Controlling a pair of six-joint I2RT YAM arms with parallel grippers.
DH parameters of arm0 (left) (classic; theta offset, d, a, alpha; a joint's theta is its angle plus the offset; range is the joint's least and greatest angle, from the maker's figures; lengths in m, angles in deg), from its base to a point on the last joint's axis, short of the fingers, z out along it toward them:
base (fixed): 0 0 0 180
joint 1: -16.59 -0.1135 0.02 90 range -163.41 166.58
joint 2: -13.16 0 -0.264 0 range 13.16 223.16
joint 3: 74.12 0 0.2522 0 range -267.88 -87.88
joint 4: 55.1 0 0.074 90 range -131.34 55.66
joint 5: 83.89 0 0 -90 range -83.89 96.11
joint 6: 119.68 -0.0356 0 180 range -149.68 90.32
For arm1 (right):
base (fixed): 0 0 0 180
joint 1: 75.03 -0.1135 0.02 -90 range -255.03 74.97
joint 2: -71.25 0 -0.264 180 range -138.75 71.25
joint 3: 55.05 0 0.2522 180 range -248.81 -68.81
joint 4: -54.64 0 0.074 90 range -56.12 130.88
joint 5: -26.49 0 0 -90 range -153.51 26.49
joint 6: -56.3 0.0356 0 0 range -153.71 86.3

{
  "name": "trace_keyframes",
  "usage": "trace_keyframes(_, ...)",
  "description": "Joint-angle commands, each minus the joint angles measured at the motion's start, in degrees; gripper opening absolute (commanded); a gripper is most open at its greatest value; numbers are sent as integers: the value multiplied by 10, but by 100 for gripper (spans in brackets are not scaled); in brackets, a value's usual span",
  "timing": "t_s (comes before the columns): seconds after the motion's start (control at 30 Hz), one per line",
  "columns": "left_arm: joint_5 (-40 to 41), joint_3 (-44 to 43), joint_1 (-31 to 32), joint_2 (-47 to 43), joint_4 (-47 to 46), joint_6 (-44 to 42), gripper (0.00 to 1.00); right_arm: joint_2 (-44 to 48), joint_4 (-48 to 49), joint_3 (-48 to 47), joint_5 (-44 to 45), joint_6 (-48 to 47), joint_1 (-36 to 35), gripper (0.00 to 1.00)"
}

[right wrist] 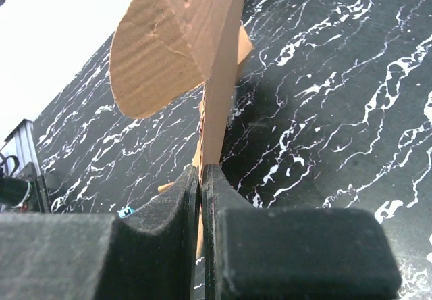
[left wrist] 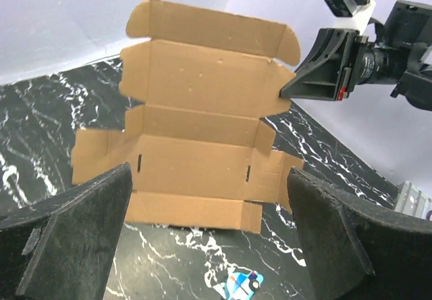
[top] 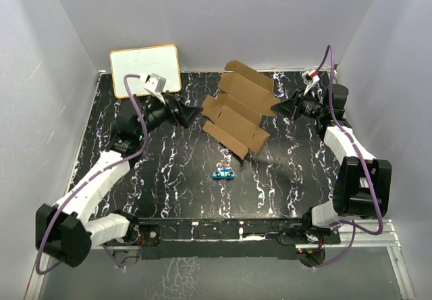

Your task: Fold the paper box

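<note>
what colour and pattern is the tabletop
Black tabletop with white marble-like veining, shown best in the top external view.

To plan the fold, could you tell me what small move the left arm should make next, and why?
Probably ease the open left gripper forward to the plain brown die-cut cardboard sheet: the right gripper is shut on the opposite edge, holding it tilted up, while the left touches nothing.

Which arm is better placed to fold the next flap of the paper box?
Left, probably. The left gripper is open and free, facing the paper box. The right gripper is shut on the box's edge, holding the sheet up, so it is busy.
</note>
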Motion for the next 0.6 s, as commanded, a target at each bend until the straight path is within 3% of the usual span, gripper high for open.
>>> trace_keyframes(0.0,-93,-66,-37,89,-16,12,96,25,26,2,-51,-33,7,8)
trace_keyframes(0.13,-217,-87,-89,194,-173,158,96,43,23,5,-85,-59,10,8)
trace_keyframes(0.2,-246,-98,-92,238,-239,191,95,48,21,7,-98,-66,11,8)
trace_keyframes(0.57,-262,-147,-82,346,-294,183,85,48,31,3,-162,-66,11,8)
